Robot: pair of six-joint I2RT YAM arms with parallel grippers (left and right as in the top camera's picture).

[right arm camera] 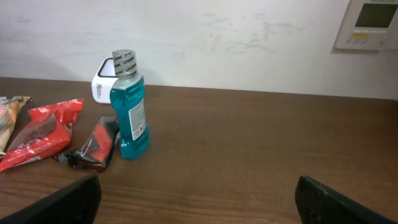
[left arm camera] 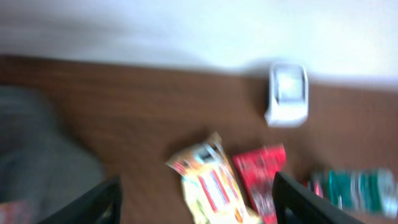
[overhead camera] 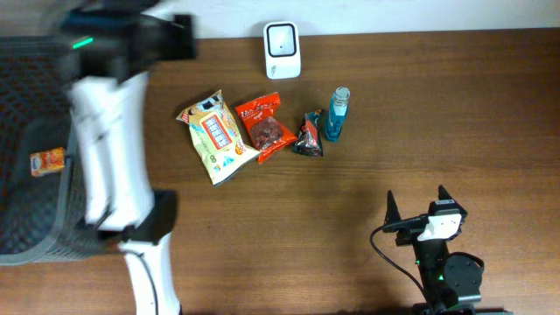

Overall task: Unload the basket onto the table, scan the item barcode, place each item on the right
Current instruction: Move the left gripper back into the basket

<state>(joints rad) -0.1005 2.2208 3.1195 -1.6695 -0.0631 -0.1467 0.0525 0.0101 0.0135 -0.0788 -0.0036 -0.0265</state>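
Note:
The white barcode scanner (overhead camera: 282, 50) stands at the table's back edge. In front of it lie a yellow snack bag (overhead camera: 217, 136), a red packet (overhead camera: 267, 125), a dark packet (overhead camera: 308, 136) and a blue bottle (overhead camera: 337, 114). My left arm (overhead camera: 101, 131) reaches over the basket, blurred with motion. The left gripper (left arm camera: 196, 182) is open with nothing between its fingers, and its view takes in the yellow bag (left arm camera: 211, 186) and the scanner (left arm camera: 287, 93). My right gripper (right arm camera: 198, 183) hangs wide open and empty at the front right, well short of the bottle (right arm camera: 129, 106).
A dark mesh basket (overhead camera: 31, 210) fills the left side, with a small orange packet (overhead camera: 48, 161) inside it. The right arm's base (overhead camera: 442, 262) sits at the front right edge. A wall runs behind the table.

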